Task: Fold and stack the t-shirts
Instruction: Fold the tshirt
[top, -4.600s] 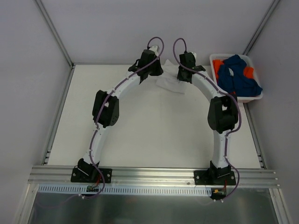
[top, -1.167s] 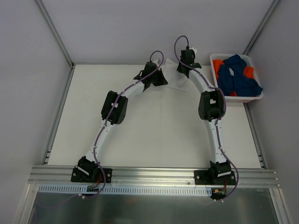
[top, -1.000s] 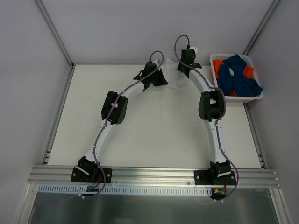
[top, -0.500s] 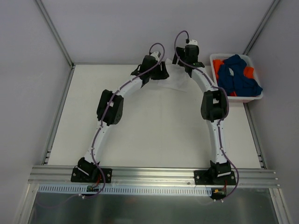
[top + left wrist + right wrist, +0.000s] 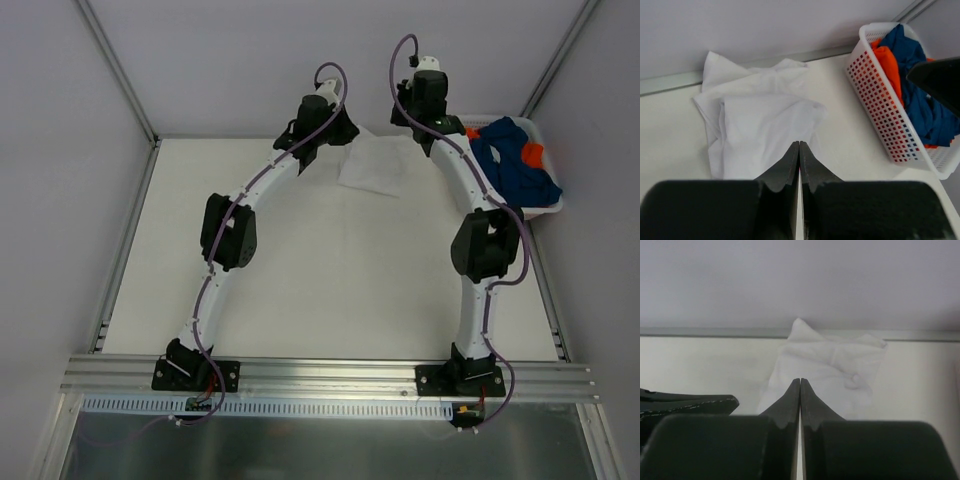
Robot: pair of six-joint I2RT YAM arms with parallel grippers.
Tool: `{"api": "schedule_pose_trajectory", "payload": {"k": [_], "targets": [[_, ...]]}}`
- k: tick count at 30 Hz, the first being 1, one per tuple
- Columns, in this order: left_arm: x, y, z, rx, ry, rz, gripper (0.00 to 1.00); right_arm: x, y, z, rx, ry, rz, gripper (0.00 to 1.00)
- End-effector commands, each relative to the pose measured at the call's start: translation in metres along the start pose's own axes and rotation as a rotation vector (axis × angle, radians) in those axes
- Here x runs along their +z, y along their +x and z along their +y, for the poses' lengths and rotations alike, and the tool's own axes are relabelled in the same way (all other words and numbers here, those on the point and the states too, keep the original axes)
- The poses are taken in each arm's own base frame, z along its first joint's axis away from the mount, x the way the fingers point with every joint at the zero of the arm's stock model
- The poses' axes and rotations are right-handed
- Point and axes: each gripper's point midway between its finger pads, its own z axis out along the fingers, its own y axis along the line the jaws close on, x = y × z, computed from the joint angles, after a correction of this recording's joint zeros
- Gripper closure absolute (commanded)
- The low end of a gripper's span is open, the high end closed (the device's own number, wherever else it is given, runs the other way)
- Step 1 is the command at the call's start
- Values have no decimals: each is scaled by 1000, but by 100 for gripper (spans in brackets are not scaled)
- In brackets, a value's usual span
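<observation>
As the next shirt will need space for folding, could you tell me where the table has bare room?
The widest bare patch of the table lies between the left arm and right arm, nearer than the white t-shirt. The far-left corner is bare too. The far right is crowded: basket and right arm close together.

I see the white t-shirt [image 5: 375, 165] lying crumpled by the table's far edge, between my left arm [image 5: 228, 228] and right arm [image 5: 487, 243]. At the far right corner, the basket [image 5: 545, 208] holds the blue t-shirt [image 5: 510, 168] and orange t-shirt [image 5: 533, 153].
</observation>
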Motion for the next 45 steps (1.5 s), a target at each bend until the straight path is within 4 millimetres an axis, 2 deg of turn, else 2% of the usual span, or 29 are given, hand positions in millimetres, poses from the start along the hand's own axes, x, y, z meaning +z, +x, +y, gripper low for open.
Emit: {"api": "schedule_pose_trajectory", "payload": {"k": [1,8,11,20,25,31,33,34,36,37,38,39,40,41,42,43,44,45], "targets": [[17,31,3,-71,29,63,100,18,90,-5,15,16,295,100],[31,63,21,-131,19,118,100,35,149,12,153,-57,457,99],[35,79,28,-155,9,144,100,38,164,15,184,-58,490,100],[43,104,44,-178,-20,176,100,38,193,14,172,-43,541,99],[43,124,50,-208,-20,220,100,37,210,15,154,-39,576,99],[32,136,53,-239,-49,278,100,29,226,20,146,-42,622,100],[26,149,58,-256,-69,313,100,25,229,21,138,-38,630,100],[23,147,55,-260,-67,318,100,20,234,23,132,-35,643,99],[15,165,61,-283,-90,362,100,14,240,23,121,-24,656,100],[11,162,58,-292,-89,364,100,7,246,25,112,-22,669,100],[4,175,62,-305,-106,397,100,4,249,26,105,-22,670,100],[0,181,63,-313,-115,410,100,0,253,28,95,-14,677,99],[-5,176,57,-314,-112,409,100,-7,265,25,87,-5,704,100],[-14,191,63,-323,-141,439,100,-11,262,27,89,-4,692,100],[-19,195,64,-326,-155,447,100,-15,265,29,89,-6,697,100],[-24,189,60,-316,-157,441,100,-20,269,30,91,-5,704,100],[-33,202,61,-317,-177,468,100,-28,273,31,94,-7,709,99],[-38,206,63,-309,-196,473,100,-34,276,33,96,-6,714,100]]}}
